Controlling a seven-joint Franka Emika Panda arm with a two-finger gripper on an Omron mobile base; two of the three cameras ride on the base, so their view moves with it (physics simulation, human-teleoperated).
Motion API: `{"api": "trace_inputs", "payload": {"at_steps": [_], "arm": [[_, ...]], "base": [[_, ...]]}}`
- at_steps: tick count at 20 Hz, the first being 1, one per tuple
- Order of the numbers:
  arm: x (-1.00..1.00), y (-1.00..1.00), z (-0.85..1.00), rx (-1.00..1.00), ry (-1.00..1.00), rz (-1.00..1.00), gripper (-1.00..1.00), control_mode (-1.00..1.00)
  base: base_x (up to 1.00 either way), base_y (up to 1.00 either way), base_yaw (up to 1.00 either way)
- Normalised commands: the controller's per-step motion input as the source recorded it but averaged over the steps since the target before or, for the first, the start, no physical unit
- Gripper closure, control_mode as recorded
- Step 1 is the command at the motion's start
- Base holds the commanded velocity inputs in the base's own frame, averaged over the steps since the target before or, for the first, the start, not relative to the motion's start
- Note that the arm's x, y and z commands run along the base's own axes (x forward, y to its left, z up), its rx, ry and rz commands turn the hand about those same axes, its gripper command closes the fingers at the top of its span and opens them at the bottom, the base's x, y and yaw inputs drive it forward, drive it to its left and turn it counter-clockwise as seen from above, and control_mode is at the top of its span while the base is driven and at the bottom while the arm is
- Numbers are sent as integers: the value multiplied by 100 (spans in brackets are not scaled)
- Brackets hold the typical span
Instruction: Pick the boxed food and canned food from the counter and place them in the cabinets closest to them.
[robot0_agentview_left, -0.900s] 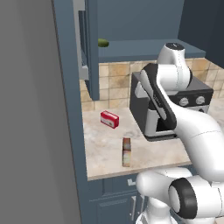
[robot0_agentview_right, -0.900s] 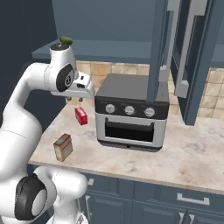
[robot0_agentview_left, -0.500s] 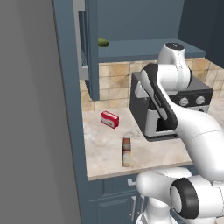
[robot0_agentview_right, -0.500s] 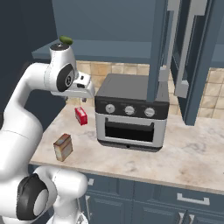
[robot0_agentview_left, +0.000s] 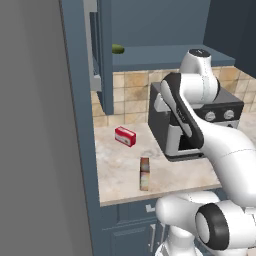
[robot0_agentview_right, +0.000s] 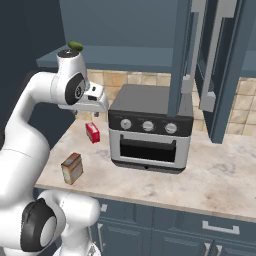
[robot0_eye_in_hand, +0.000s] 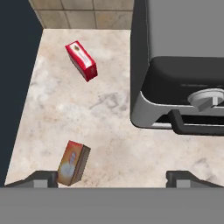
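The boxed food (robot0_eye_in_hand: 73, 162) is a tan-brown carton standing upright on the counter (robot0_eye_in_hand: 109, 109) near its front edge, also seen as the boxed food (robot0_agentview_left: 144, 173) (robot0_agentview_right: 72, 168). My gripper (robot0_eye_in_hand: 113, 178) hangs high above the counter, open, with nothing between its widely spread fingertips (robot0_eye_in_hand: 41, 178). The carton lies below it, close to the left fingertip in the hand view. From the right base view the gripper (robot0_agentview_right: 96, 107) sits just left of the toaster oven's top. The canned food is out of view.
A small flat red box (robot0_eye_in_hand: 81, 60) (robot0_agentview_left: 125, 136) lies behind the carton. A dark toaster oven (robot0_agentview_right: 150, 132) (robot0_agentview_left: 197, 125) fills the counter's right. Blue-grey cabinets hang above, one open door (robot0_agentview_left: 105, 55) on the left, others (robot0_agentview_right: 220, 70) on the right. A green fruit (robot0_agentview_left: 117, 48) rests on the shelf.
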Motion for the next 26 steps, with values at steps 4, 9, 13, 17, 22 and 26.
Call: {"api": "trace_inputs", "payload": {"at_steps": [4, 9, 13, 17, 22, 26], "arm": [[-16, 2, -2, 0, 0, 0, -100, -100], [-33, 1, -5, 0, -2, 0, -100, -100], [-47, 0, -2, 0, -7, 0, -100, -100], [-47, 0, -4, 0, -8, 0, -100, -100], [-43, 1, -1, 0, -7, 0, -100, -100], [-31, 6, -3, 0, -4, 0, -100, -100]], "base": [[0, 0, 0], [0, 0, 0], [0, 0, 0], [0, 0, 0], [0, 0, 0], [0, 0, 0]]}}
